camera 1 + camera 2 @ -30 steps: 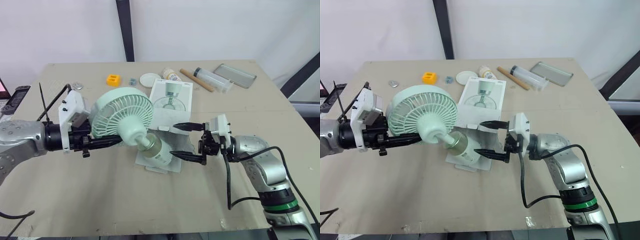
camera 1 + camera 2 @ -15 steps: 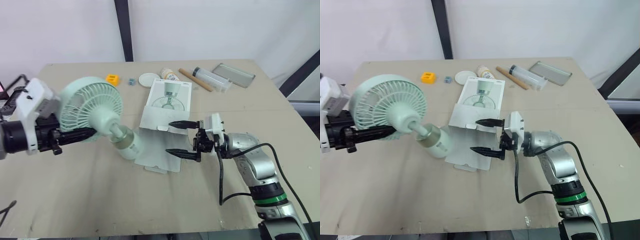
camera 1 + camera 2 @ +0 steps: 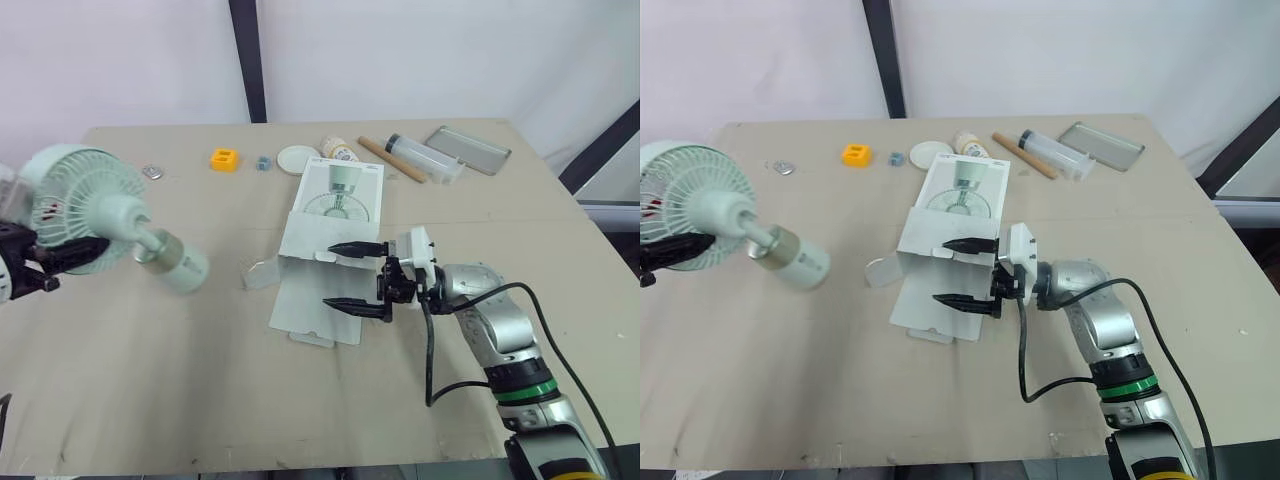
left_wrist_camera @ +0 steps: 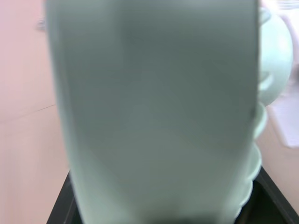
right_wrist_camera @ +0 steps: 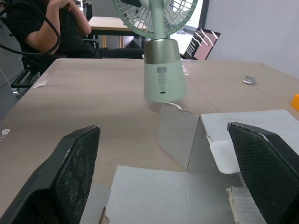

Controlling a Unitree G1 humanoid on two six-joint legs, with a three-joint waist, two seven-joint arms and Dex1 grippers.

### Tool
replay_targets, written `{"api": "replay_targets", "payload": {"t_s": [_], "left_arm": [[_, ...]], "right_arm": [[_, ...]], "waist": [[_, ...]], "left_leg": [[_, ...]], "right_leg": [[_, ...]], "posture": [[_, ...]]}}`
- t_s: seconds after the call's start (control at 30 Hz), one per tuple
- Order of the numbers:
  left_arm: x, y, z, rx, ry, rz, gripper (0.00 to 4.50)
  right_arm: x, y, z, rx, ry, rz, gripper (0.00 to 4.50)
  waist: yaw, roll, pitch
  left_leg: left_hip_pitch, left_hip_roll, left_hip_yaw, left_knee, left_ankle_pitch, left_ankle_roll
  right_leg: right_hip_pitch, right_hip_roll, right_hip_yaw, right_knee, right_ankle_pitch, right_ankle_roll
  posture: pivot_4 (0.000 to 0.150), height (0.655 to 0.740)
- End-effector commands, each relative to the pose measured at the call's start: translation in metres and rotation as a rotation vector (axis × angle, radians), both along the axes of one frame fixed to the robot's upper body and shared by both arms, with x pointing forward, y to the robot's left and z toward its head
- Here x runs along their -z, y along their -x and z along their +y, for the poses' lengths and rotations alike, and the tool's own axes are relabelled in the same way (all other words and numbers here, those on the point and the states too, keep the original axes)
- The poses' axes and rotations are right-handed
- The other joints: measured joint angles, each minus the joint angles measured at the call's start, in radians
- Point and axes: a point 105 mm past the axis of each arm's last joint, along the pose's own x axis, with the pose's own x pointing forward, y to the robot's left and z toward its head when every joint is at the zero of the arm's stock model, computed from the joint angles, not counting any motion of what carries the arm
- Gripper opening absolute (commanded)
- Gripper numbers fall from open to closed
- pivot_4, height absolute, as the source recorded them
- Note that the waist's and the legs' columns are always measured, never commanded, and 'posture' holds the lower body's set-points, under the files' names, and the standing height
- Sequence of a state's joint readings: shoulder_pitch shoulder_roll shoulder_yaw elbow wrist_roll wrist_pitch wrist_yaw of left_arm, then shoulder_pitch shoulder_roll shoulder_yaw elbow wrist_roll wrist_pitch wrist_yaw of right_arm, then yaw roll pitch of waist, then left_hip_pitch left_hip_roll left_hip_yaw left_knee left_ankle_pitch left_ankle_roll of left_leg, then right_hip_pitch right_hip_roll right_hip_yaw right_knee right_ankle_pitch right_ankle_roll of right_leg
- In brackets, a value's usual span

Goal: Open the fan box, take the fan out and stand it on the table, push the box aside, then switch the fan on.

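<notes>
Clasping fan (image 3: 92, 205) at left table (image 3: 250, 400) edge, left hand (image 3: 45, 262), right hand (image 3: 330, 277) spread over box (image 3: 335, 195)

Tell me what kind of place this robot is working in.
Probably a lab or office workroom: a plain work table, another desk behind it, and a person seated there.

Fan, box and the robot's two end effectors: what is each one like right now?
fan: out of the box, leaning over, gripped by its head, not yet standing on its own.
fan box: open, lying flat on the table, flaps spread out.
left end effector: shut on the fan.
right end effector: open, holding nothing, over the box's flaps.
</notes>
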State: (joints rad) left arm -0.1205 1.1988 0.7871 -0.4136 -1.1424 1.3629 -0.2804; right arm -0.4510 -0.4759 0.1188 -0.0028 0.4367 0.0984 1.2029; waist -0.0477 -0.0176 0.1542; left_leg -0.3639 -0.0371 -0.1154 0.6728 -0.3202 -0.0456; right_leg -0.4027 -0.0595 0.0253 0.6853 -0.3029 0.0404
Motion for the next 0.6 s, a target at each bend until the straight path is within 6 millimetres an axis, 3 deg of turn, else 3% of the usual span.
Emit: {"api": "replay_targets", "payload": {"t_s": [0.03, 0.6], "left_arm": [[-0.013, -0.006, 0.003, -0.030, 0.000, -0.055, 1.92], [0.004, -0.031, -0.003, -0.011, 0.066, 0.007, 1.92]], "right_arm": [[-0.008, 0.001, 0.002, -0.012, -0.014, -0.043, 4.50], [-0.003, 0.008, -0.002, 0.022, -0.010, -0.038, 4.50]], "waist": [[0.000, 0.000, 0.000], [0.000, 0.000, 0.000]], "left_leg": [[-0.001, 0.000, 0.000, 0.000, 0.000, 0.000], [-0.004, -0.001, -0.001, 0.002, 0.001, -0.001]], "right_leg": [[0.000, 0.000, 0.000, 0.000, 0.000, 0.000], [-0.004, -0.002, 0.000, 0.002, 0.000, 0.000]], "posture": [[0.150, 0.7400], [0.150, 0.7400]]}}
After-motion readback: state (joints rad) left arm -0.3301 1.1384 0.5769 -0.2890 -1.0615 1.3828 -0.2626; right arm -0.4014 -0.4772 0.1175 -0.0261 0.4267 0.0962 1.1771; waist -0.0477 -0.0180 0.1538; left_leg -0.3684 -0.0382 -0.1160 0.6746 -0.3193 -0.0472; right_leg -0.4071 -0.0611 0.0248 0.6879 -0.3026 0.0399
